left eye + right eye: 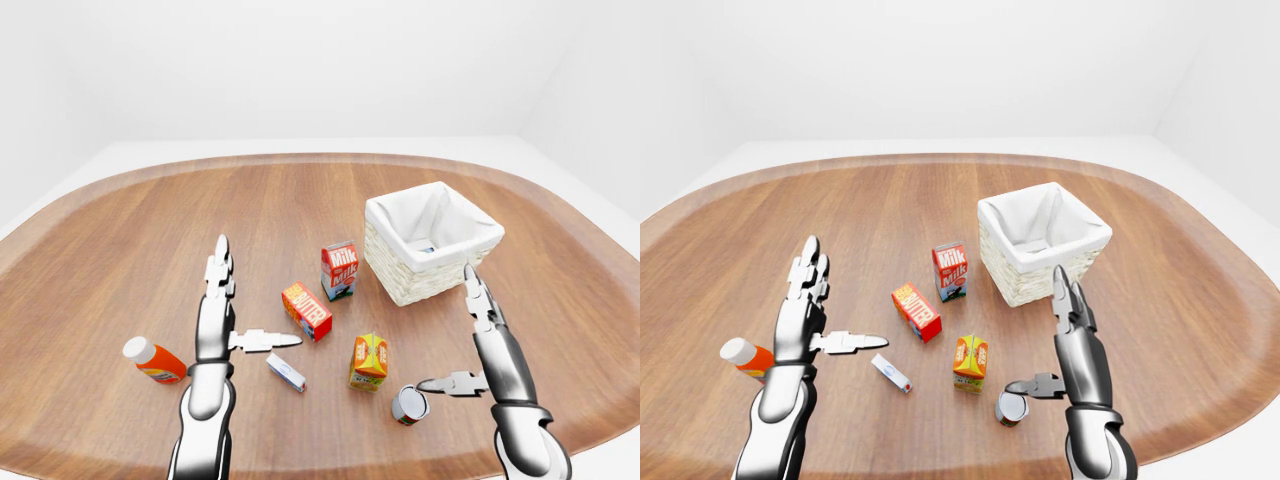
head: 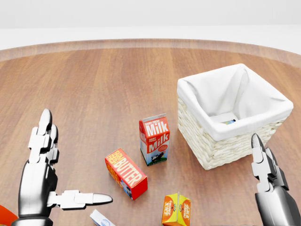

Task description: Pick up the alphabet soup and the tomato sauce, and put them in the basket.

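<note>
Lying beside right fingers (image 1: pixel 440 383): can (image 1: pixel 409 405)

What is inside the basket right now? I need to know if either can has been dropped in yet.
In the head view, the basket shows its white cloth liner and a small, partly visible object on its floor, too hidden to identify. The near wall covers the rest. One can lies on the table.

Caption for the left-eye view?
Both hands open, right hand beside a lying can, basket beyond milk and butter cartons.
</note>
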Robot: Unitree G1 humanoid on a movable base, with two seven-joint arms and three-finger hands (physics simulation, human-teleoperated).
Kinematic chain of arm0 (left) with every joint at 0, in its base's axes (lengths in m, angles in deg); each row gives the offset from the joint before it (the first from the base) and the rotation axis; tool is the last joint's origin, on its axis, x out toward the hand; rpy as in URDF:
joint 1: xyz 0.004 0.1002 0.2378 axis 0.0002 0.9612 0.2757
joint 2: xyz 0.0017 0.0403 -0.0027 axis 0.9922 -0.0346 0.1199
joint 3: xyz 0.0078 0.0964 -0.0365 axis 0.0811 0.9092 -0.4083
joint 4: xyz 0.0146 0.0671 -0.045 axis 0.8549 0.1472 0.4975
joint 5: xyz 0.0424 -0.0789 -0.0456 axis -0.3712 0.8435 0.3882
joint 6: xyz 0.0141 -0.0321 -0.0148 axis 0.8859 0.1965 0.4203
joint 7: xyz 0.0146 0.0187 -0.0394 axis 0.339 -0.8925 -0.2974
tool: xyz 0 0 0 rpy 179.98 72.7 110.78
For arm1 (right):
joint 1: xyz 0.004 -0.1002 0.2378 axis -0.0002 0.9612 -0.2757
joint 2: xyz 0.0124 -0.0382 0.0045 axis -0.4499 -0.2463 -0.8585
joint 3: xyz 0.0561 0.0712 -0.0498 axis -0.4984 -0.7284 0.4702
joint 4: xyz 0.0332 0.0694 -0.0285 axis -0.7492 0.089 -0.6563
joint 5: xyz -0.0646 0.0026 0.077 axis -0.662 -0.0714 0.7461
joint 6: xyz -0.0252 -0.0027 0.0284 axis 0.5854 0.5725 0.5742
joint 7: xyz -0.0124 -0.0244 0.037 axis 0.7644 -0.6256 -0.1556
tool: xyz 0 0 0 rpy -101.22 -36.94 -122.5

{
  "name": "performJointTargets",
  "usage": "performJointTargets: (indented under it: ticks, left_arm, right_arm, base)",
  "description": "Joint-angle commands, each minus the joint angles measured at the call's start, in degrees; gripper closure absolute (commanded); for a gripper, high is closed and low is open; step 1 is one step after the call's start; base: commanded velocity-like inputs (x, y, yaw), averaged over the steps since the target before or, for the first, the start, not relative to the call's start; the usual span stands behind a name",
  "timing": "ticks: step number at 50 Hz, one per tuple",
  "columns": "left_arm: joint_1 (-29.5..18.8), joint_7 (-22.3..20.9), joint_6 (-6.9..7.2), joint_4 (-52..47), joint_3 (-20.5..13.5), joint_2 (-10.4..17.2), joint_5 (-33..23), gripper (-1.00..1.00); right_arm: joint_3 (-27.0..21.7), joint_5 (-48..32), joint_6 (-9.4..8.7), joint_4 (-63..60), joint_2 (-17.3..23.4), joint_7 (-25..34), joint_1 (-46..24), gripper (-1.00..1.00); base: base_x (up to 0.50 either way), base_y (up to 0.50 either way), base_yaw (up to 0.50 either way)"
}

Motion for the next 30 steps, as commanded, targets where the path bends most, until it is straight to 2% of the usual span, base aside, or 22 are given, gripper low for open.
performJointTargets:
  ticks: [1,12,14,24,28,30]
  left_arm:
    - [0.11,-0.26,0.0,-0.09,0.14,0.0,-0.02,-1.0]
    - [0.05,-0.26,0.0,-0.42,0.09,-0.04,0.14,-1.0]
    - [-0.11,-0.25,0.0,-0.31,0.01,-0.02,0.25,-1.0]
    - [-0.14,-0.22,0.0,-0.41,0.01,-0.04,0.34,-1.0]
    - [-0.16,-0.23,0.0,-0.48,0.05,-0.03,0.31,-1.0]
    - [-0.19,-0.21,0.0,-0.18,0.02,-0.01,0.33,-1.0]
  right_arm:
    - [-0.11,-0.11,0.0,1.04,-0.84,-0.74,2.57,-1.0]
    - [-0.4,0.13,0.0,0.77,-1.6,-0.01,3.89,-1.0]
    - [-0.23,-0.92,0.0,3.63,-1.56,-2.13,4.31,-1.0]
    - [0.59,-0.89,0.0,2.13,-1.79,-1.11,5.17,-1.0]
    - [0.94,-2.32,0.0,5.24,-1.49,-3.85,5.93,-1.0]
    - [1.21,-1.65,0.0,3.18,-1.69,-2.42,6.54,-1.0]
  base:
    - [0.0,0.0,0.0]
    - [0.0,0.0,0.0]
    - [0.0,0.0,0.0]
    - [0.0,0.0,0.0]
    - [0.0,0.0,0.0]
    - [0.0,0.0,0.0]
